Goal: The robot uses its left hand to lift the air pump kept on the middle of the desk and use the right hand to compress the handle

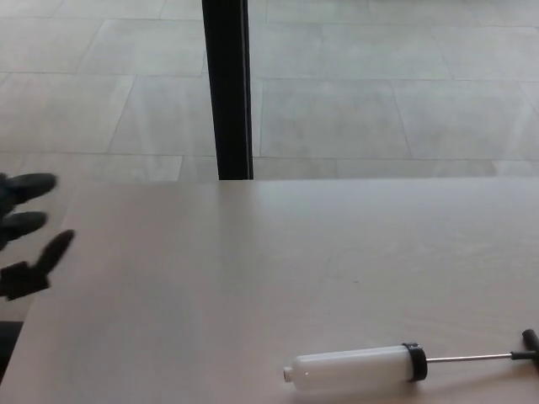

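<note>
**One pump lying flat, one hand at the edge**

One air pump (354, 369) lies on its side on the bench (210, 278), near the front edge and toward your robot's right, well apart from the only hand in view. Its barrel is a smooth, translucent white cylinder with a small nozzle at the left end and a black collar at the right end. A thin bright metal rod (467, 358) runs out from the collar to a black handle (530, 345), which is partly cut off by the picture's right edge; the rod is drawn out.

You can expect the pump to be light and rigid, probably plastic, and its glossy round barrel looks slippery and likely to roll. Take hold around the middle of the barrel, wrapping it fully. Leave the slim rod alone; it looks like the part most likely to bend.

The left hand (29, 231) shows at the far left, over the bench's corner. Its fingers (34, 185) are spread apart and hold nothing. The right hand is not in view.

The bench top is pale, matte and wood-grained. Behind it stands a black post (227, 88) on a floor of large grey tiles.
</note>
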You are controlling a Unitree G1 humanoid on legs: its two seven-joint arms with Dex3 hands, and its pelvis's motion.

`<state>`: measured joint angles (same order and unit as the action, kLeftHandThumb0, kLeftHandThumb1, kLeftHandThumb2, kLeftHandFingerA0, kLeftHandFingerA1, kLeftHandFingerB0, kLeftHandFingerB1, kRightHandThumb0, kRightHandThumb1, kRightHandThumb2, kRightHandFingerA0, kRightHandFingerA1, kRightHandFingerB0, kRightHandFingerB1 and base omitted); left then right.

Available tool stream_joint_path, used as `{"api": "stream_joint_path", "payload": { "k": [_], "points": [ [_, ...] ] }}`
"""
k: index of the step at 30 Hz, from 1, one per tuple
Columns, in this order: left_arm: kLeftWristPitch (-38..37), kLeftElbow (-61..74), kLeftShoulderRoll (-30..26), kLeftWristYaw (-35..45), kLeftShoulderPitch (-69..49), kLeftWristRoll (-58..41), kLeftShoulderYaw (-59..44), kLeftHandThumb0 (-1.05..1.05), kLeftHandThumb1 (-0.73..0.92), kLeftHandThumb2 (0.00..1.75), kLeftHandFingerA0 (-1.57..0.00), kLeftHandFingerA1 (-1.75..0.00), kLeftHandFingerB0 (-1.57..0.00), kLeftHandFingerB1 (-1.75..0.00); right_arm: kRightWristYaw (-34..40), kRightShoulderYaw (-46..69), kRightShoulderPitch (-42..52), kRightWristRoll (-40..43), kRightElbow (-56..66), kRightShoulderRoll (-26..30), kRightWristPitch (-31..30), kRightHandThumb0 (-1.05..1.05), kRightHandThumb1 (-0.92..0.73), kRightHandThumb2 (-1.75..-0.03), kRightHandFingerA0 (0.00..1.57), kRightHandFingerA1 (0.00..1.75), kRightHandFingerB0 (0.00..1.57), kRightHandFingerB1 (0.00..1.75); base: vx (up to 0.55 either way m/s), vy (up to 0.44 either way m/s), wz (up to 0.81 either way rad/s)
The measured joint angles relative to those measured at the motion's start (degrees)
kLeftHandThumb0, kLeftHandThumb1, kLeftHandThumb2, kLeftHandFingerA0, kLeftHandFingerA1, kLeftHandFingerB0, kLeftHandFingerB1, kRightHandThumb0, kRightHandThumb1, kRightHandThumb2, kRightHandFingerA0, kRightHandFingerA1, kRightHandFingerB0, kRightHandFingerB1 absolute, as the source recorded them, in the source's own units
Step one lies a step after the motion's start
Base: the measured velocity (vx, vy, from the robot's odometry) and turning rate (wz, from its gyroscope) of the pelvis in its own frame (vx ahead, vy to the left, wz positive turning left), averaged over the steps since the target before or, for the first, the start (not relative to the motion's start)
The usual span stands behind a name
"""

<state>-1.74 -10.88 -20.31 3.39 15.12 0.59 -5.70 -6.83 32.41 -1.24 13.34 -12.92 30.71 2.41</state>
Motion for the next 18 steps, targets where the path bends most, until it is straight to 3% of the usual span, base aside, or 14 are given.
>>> {"api": "stream_joint_path", "payload": {
  "k": [4, 5, 6, 7, 11, 12, 13, 14, 16, 17, 18],
  "points": [
    [1.78, 3.56, 4.22, -0.01, 2.98, 3.69, 8.56, -0.69, 0.6, 0.6, -0.42, -0.55, -0.42, -0.45, -0.29, -3.99, -0.06, -0.37, 3.02, -1.39, -0.17, -0.77, -0.92, -0.73, 0.25, 0.43, 0.19, 0.33, 0.0, 0.0, 0.0],
    [2.4, 4.19, 5.2, 0.0, 3.62, 4.66, 10.77, -0.71, 0.49, 0.92, -0.42, -0.64, -0.34, -0.55, -0.33, -5.14, -0.09, -0.51, 3.8, -1.77, -0.26, -0.77, -0.92, -0.72, 0.26, 0.43, 0.2, 0.33, 0.0, 0.0, 0.0],
    [2.83, 4.59, 5.89, 0.01, 4.05, 5.33, 12.39, -0.71, 0.48, 0.92, -0.42, -0.66, -0.35, -0.56, -0.34, -5.93, -0.13, -0.62, 4.34, -2.04, -0.31, -0.77, -0.91, -0.72, 0.26, 0.44, 0.2, 0.33, 0.0, 0.0, 0.0],
    [3.43, 5.02, 6.73, 0.01, 4.61, 6.19, 14.3, -0.7, 0.6, 0.6, -0.41, -0.62, -0.42, -0.49, -0.35, -6.92, -0.19, -0.78, 4.97, -2.38, -0.37, -0.76, -0.92, -0.73, 0.26, 0.44, 0.21, 0.34, 0.0, 0.0, 0.0],
    [5.58, 6.29, 8.74, 0.02, 6.51, 9.3, 20.33, -0.7, 0.6, 0.6, -0.38, -0.6, -0.38, -0.48, -0.36, -9.97, -0.6, -1.38, 7.14, -3.52, -0.8, -0.77, -0.91, -0.71, 0.29, 0.47, 0.22, 0.34, 0.0, 0.0, 0.0],
    [6.04, 6.51, 9.03, 0.05, 6.88, 9.95, 21.42, -0.74, 0.52, 0.95, -0.38, -0.65, -0.29, -0.55, -0.36, -10.48, -0.73, -1.51, 7.51, -3.66, -0.9, -0.76, -0.92, -0.71, 0.29, 0.48, 0.23, 0.35, 0.0, 0.0, 0.0],
    [6.81, 6.81, 9.21, 0.12, 7.42, 10.91, 23.02, -0.77, 0.54, 0.97, -0.36, -0.64, -0.28, -0.53, -0.37, -11.23, -0.87, -1.65, 8.14, -3.8, -1.03, -0.73, -0.92, -0.7, 0.3, 0.5, 0.25, 0.37, 0.0, 0.0, 0.0],
    [7.41, 7.04, 9.26, 0.22, 7.84, 11.66, 24.12, -0.78, 0.67, 0.63, -0.36, -0.61, -0.34, -0.45, -0.37, -11.71, -0.96, -1.72, 8.58, -3.9, -1.15, -0.72, -0.92, -0.71, 0.31, 0.51, 0.26, 0.38, 0.0, 0.0, 0.0],
    [8.97, 7.51, 9.25, 0.55, 8.99, 13.44, 26.63, -0.77, 0.7, 0.61, -0.35, -0.6, -0.38, -0.45, -0.36, -12.55, -1.19, -1.86, 9.44, -4.17, -1.37, -0.73, -0.92, -0.7, 0.35, 0.51, 0.29, 0.38, 0.0, 0.0, 0.0],
    [9.64, 7.66, 9.22, 0.67, 9.5, 14.33, 27.69, -0.82, 0.57, 0.99, -0.34, -0.65, -0.31, -0.54, -0.35, -12.95, -1.27, -1.93, 9.75, -4.25, -1.46, -0.71, -0.77, -1.15, 0.34, 0.61, 0.17, 0.48, 0.0, 0.0, 0.0],
    [10.0, 7.74, 9.17, 0.77, 9.79, 14.88, 28.29, -0.83, 0.57, 0.99, -0.3, -0.63, -0.3, -0.53, -0.36, -13.17, -1.32, -1.97, 9.96, -4.3, -1.51, -0.69, -0.77, -1.15, 0.35, 0.62, 0.18, 0.49, 0.0, 0.0, 0.0]
  ]
}}
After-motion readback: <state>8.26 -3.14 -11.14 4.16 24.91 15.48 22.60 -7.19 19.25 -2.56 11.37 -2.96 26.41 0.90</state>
